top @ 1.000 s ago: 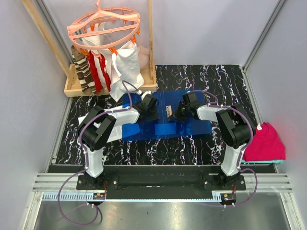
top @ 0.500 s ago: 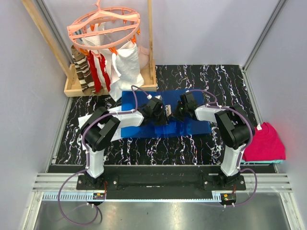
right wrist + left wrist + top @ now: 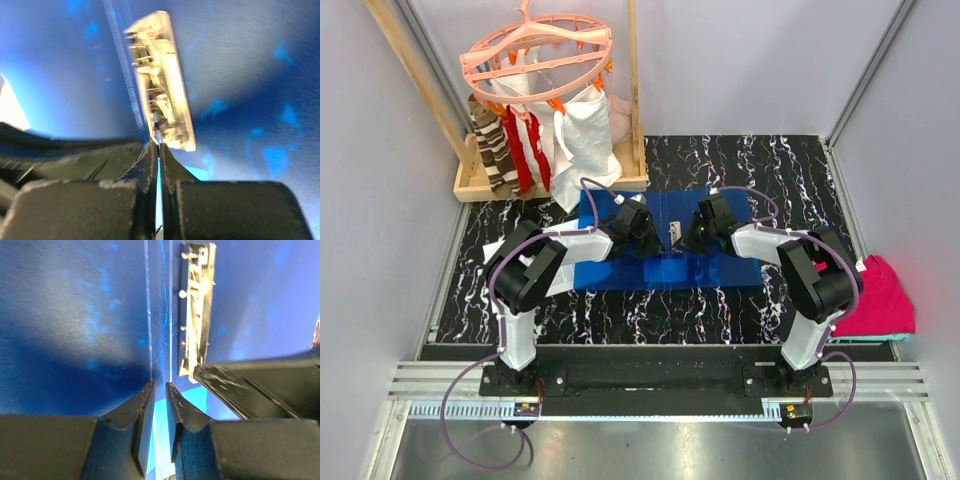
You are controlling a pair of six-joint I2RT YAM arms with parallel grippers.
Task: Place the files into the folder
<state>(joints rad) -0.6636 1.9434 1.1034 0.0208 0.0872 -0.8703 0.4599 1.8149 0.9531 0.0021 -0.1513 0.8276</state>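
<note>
Blue flat plastic folder (image 3: 720,265) beneath me looks slick and floppy, best pinched at an edge; my left gripper (image 3: 159,386) is barely spread, my right gripper (image 3: 158,146) pressed together.

No lettering, number or brand mark can be read anywhere. The flat blue plastic folder (image 3: 720,266) shows no legible print on its cover from above. The pale metal clip (image 3: 675,232), just toward 12 o'clock from the folder's middle, is too small there to make out any marking. In the wrist views the clip sits at about 1 o'clock, blurred and glaring, with only ridges and teeth discernible.
</note>
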